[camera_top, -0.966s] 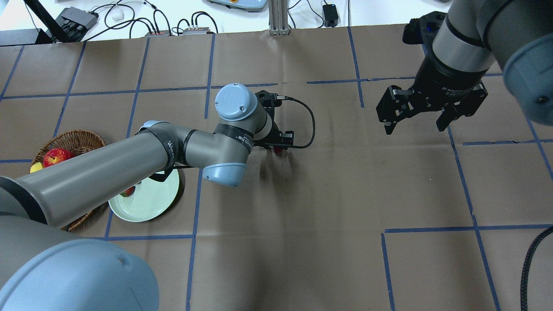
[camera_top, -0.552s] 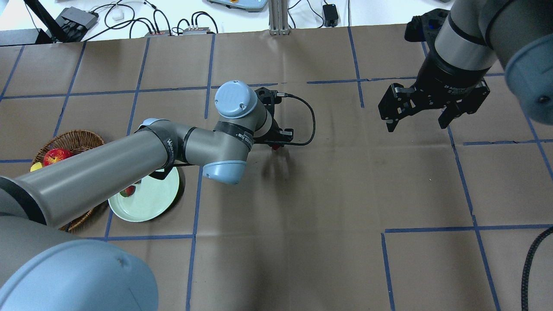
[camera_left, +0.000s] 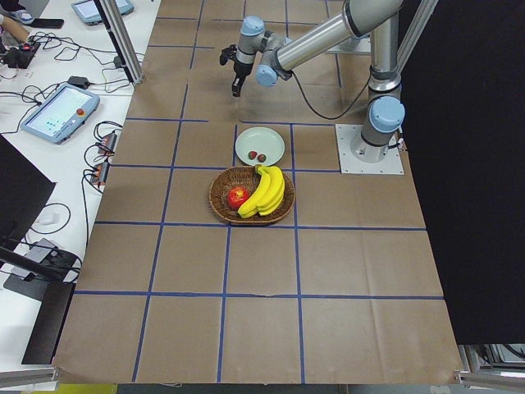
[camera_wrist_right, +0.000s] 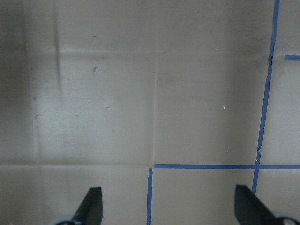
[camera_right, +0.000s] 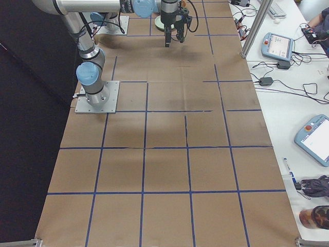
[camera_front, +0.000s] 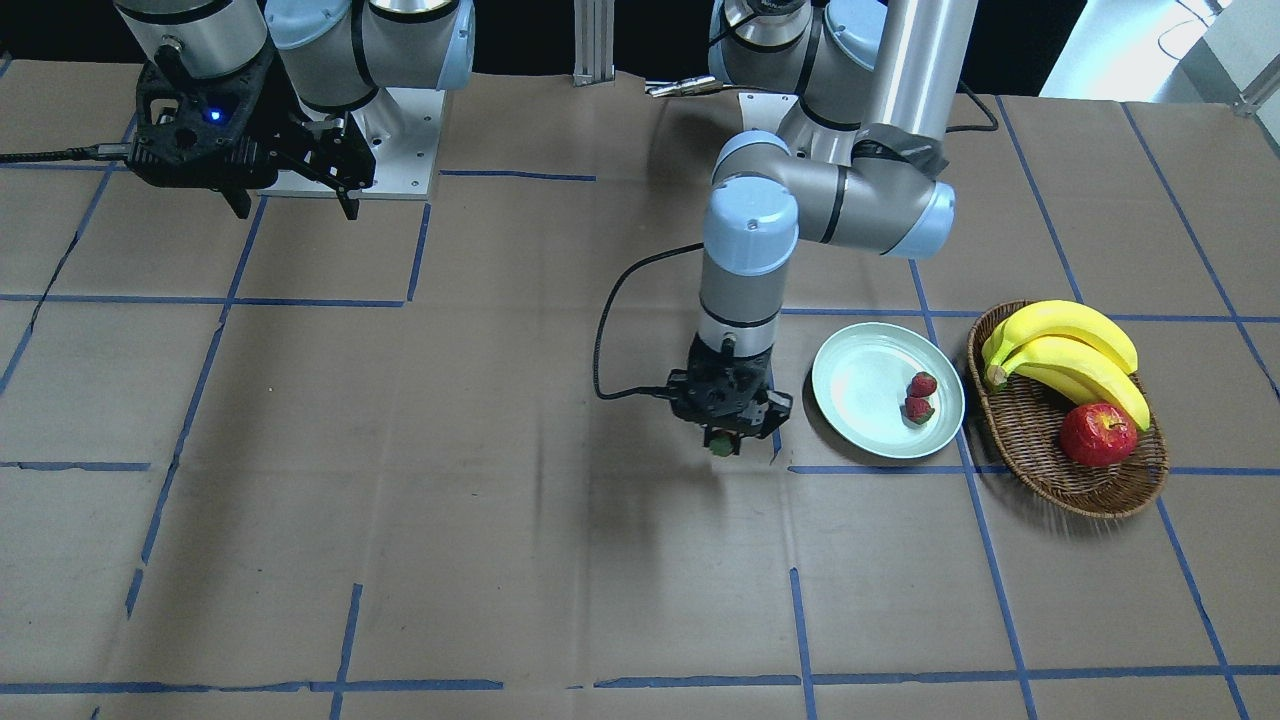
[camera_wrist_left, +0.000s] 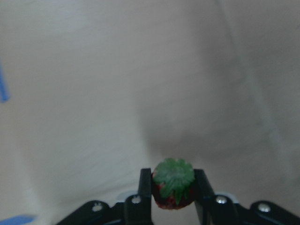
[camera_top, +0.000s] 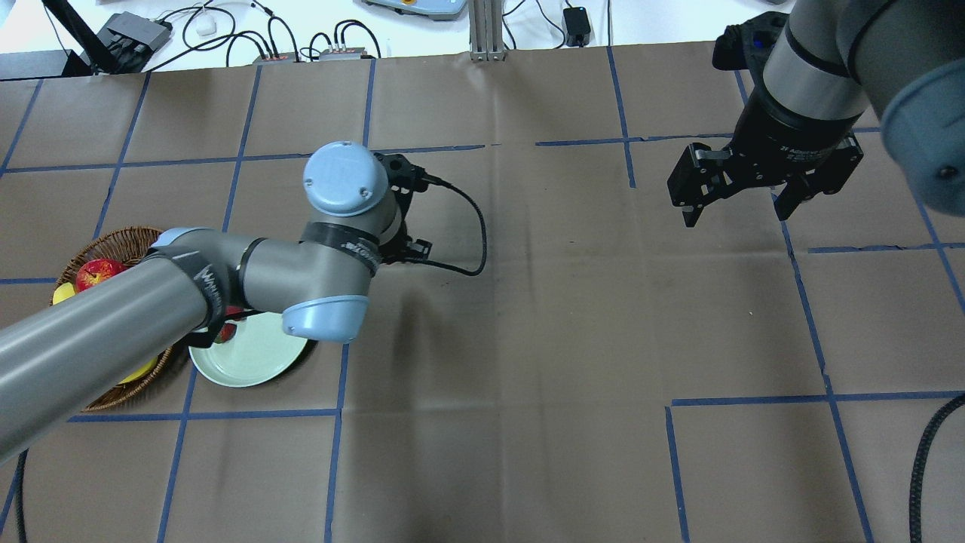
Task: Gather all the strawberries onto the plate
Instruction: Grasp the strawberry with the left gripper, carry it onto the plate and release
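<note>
My left gripper (camera_front: 724, 440) is shut on a strawberry (camera_wrist_left: 173, 189), green cap facing the wrist camera, held above the table just beside the mint-green plate (camera_front: 850, 380). The held berry also shows in the front view (camera_front: 722, 445). Two more strawberries (camera_front: 919, 396) lie on the plate near its basket side. In the overhead view the plate (camera_top: 252, 362) is partly under my left arm and the left gripper is hidden by the wrist. My right gripper (camera_top: 742, 205) is open and empty, hovering far off over bare table, also in the front view (camera_front: 290, 200).
An oval wicker basket (camera_front: 1030, 430) with bananas (camera_front: 1065, 350) and a red apple (camera_front: 1098, 435) stands right beside the plate, away from my left gripper. A black cable (camera_front: 610, 330) loops from the left wrist. Blue tape lines grid the brown table.
My left arm has swung toward the plate and basket, carrying the strawberry with it. My right gripper has stayed open and shifted only slightly.
</note>
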Controlling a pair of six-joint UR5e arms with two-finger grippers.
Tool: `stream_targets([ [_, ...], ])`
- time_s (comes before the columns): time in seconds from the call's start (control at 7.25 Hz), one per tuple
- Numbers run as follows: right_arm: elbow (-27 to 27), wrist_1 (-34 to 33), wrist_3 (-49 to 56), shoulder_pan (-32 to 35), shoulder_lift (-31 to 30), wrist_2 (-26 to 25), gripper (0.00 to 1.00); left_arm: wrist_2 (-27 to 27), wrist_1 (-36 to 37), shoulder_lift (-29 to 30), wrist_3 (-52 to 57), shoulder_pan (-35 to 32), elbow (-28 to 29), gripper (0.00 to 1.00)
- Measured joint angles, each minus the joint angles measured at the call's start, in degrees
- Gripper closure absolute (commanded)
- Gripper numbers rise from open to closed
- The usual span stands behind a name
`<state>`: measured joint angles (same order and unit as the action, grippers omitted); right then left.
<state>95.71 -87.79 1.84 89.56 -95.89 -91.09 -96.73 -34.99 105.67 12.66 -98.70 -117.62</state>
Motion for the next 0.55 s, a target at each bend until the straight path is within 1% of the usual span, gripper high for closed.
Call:
stream_targets([
  [0.14,0.0,0.0,0.0,0.0,0.0,0.1,0.00,-0.8,-0.2,-4.5,7.9,5.6,-5.4,0.97],
  [0.28,0.0,0.0,-0.1,0.0,0.0,0.2,0.00,-0.9,0.0,-7.2,15.2,11.1,-9.5,0.81],
  [0.41,0.0,0.0,-0.1,0.0,0.0,0.2,0.00,-0.9,0.1,-8.4,20.4,15.8,-12.2,0.60],
  [0.55,0.0,0.0,-0.2,0.0,0.0,0.2,0.00,-0.9,0.2,-8.8,23.2,18.8,-13.9,0.07],
])
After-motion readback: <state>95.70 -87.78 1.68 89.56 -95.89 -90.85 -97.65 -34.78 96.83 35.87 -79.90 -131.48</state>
